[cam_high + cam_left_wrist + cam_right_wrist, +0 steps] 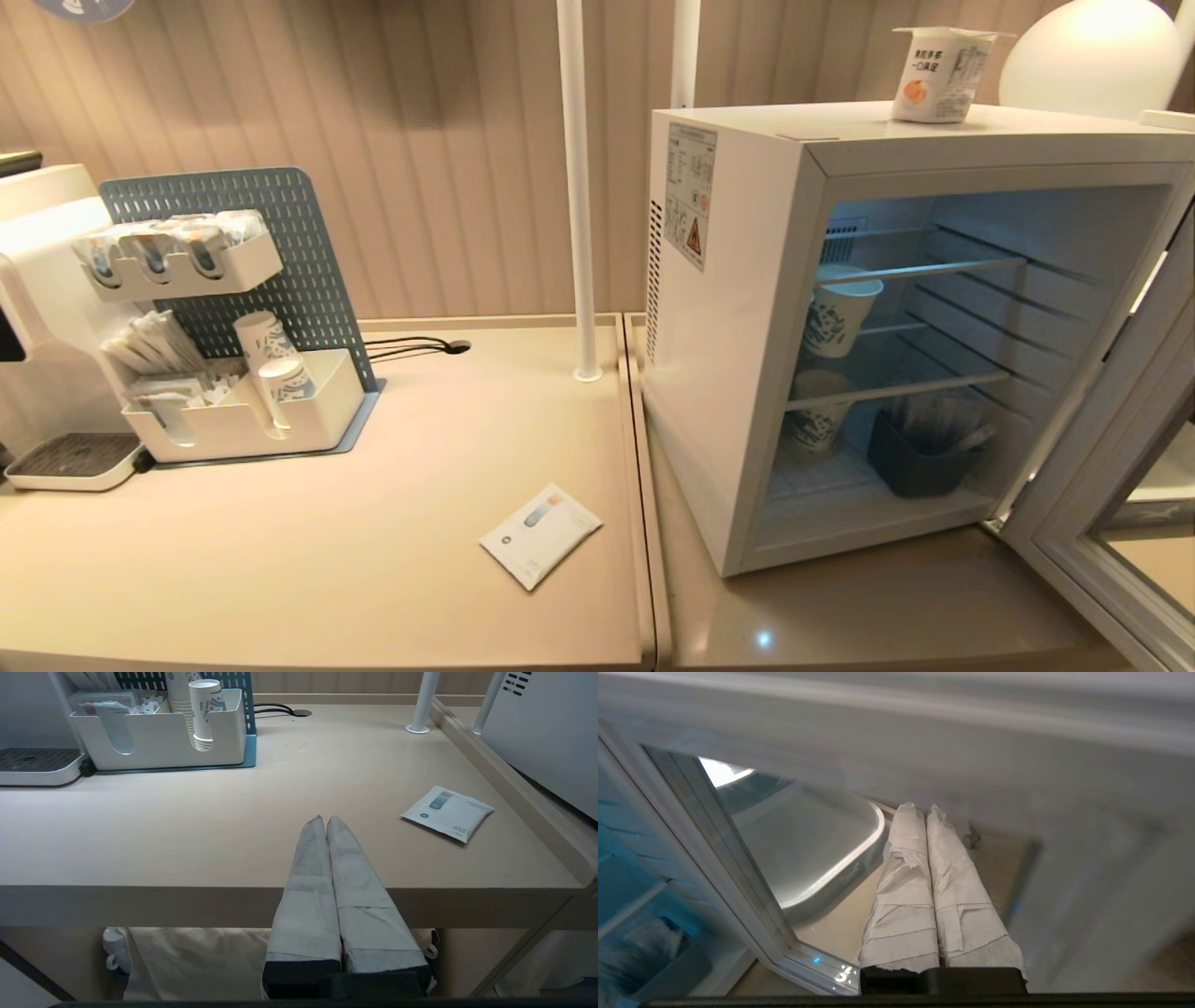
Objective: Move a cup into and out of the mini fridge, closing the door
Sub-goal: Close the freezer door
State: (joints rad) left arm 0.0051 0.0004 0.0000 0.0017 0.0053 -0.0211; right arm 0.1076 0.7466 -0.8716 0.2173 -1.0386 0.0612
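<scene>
Taped in pale paper, my right gripper [919, 812] has its two fingers pressed flat together on nothing, hanging just outside the pale grey-blue framed glass door [738, 868], which stands swung wide open. My left gripper [325, 821] is likewise closed and empty, parked over the near edge of the beige counter [187, 826]. My worry starts there: with the fingers together I would have only a push on the door, and a glancing contact on the glass could skid off. Beyond it, the white boxy mini fridge [738, 373] gapes open. Farthest, the small white tapered yogurt-style cup [941, 75] sits on the fridge's top; a hard slam might topple it.
</scene>
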